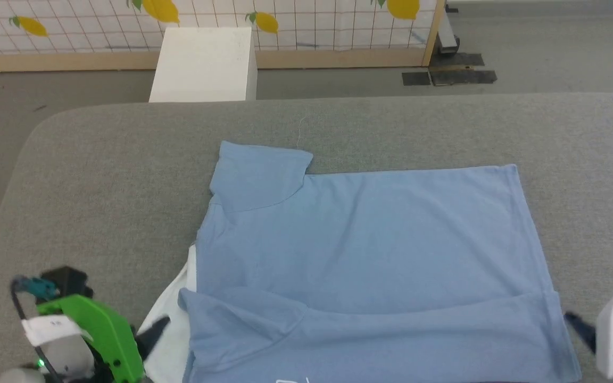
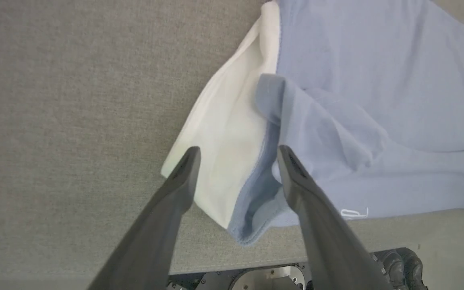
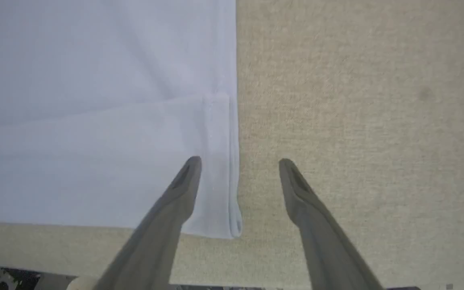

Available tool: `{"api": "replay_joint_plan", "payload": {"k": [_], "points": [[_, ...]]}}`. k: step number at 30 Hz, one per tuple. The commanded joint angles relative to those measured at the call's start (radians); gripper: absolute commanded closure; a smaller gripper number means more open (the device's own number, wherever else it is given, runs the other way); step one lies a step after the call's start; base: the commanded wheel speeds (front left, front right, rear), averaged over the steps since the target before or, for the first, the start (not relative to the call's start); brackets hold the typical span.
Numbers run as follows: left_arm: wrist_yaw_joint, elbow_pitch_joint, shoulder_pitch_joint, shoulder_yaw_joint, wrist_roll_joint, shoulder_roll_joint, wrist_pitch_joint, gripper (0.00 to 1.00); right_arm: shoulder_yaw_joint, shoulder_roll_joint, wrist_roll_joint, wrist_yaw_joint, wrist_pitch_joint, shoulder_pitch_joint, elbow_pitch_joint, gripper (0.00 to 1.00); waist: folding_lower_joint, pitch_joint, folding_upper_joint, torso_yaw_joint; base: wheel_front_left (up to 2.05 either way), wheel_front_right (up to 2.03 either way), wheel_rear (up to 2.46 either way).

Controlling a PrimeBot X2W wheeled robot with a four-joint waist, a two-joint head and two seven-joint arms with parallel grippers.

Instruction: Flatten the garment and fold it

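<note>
Garment (image 2: 377,100) beneath left gripper (image 2: 238,155)

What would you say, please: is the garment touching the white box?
Apart. The head view shows bare grey surface between the garment and the white box.

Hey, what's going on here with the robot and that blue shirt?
A two-armed robot is folding a light blue shirt laid sideways on a grey padded surface. The near side is folded over the body. The left gripper hangs open over the collar end, the right gripper open over the hem corner; neither holds cloth.
</note>
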Motion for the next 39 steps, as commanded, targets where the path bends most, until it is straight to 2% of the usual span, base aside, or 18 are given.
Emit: {"api": "replay_joint_plan", "payload": {"k": [1, 7, 14, 20, 24, 31, 39], "points": [[0.01, -0.025, -0.029, 0.019, 0.01, 0.012, -0.013, 0.0, -0.019, -0.008, 0.006, -0.002, -0.014, -0.031, -0.021, 0.0, 0.0, -0.02, 0.0039, -0.009, 0.0, 0.0, 0.0], [-0.017, -0.071, -0.099, 0.073, 0.056, -0.015, -0.152, 0.0, -0.089, -0.013, -0.021, -0.002, -0.183, -0.12, -0.068, 0.0, 0.0, -0.047, 0.0039, -0.022, 0.0, 0.0, 0.0], [-0.102, 0.02, -0.165, 0.088, 0.155, -0.092, -0.431, 0.0, -0.097, -0.007, -0.028, -0.002, -0.419, -0.161, -0.072, 0.0, 0.0, -0.044, 0.0039, -0.03, 0.0, 0.0, 0.0], [-0.196, 0.126, -0.197, 0.084, 0.247, -0.131, -0.689, 0.0, -0.104, 0.009, -0.022, -0.002, -0.606, -0.145, -0.078, 0.0, 0.0, -0.017, 0.0039, -0.03, 0.0, 0.0, 0.0], [-0.238, 0.202, -0.217, 0.07, 0.311, -0.142, -0.826, 0.0, -0.104, 0.022, -0.031, -0.002, -0.694, -0.116, -0.069, 0.0, 0.0, 0.002, 0.0039, -0.026, 0.0, 0.0, 0.0], [-0.3, 0.305, -0.252, 0.033, 0.358, -0.155, -0.89, 0.0, -0.09, 0.049, -0.046, -0.002, -0.782, -0.09, -0.044, 0.0, 0.0, 0.036, 0.0039, -0.021, 0.0, 0.0, 0.0], [-0.333, 0.369, -0.291, 0.025, 0.361, -0.187, -0.908, 0.0, -0.052, 0.056, -0.053, -0.002, -0.818, -0.113, -0.013, 0.0, 0.0, 0.075, 0.0039, -0.02, 0.0, 0.0, 0.0]]}}
